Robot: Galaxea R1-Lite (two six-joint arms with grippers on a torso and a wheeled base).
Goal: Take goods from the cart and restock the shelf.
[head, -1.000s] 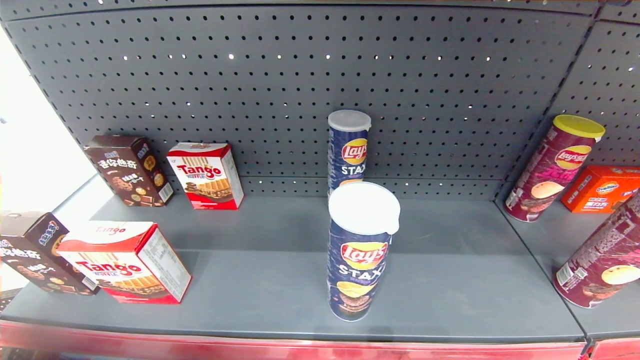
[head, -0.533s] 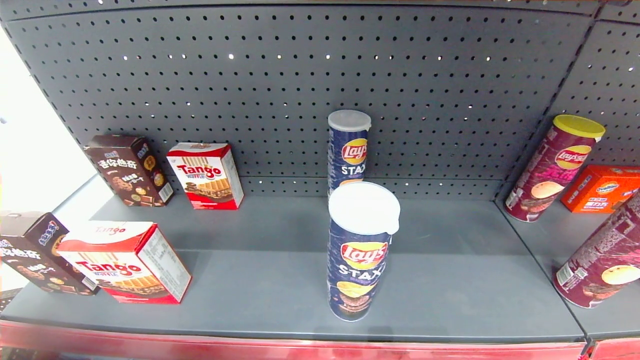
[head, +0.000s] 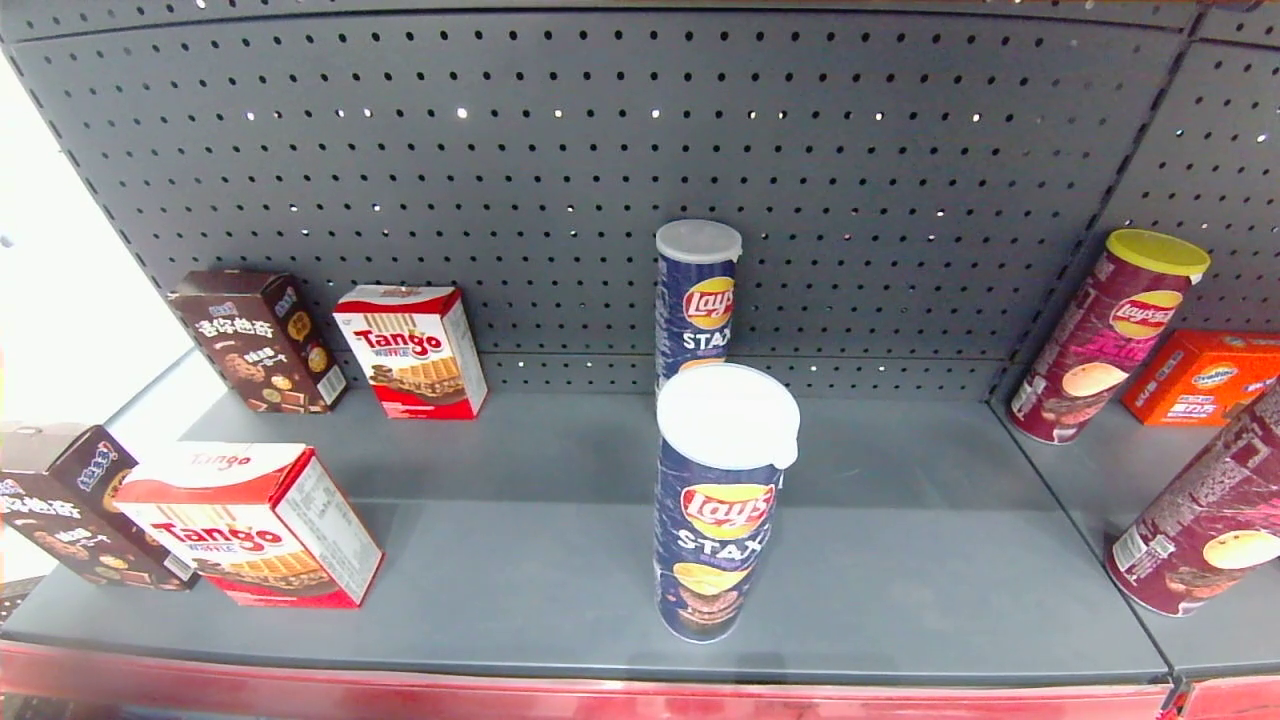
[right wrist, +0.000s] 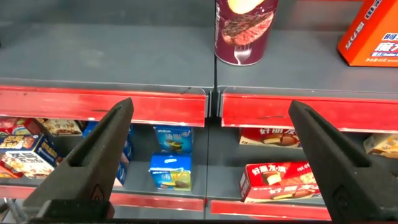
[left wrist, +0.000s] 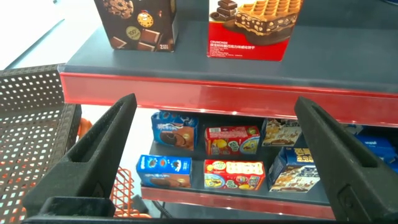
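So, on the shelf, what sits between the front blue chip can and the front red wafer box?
Nothing. In the head view the grey shelf is bare between the front blue chip can and the front red wafer box.

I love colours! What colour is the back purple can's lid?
Yellow; the lid shows best in the head view.

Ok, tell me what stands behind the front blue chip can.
A second blue chip can stands upright behind the front can, near the pegboard wall; its base is covered.
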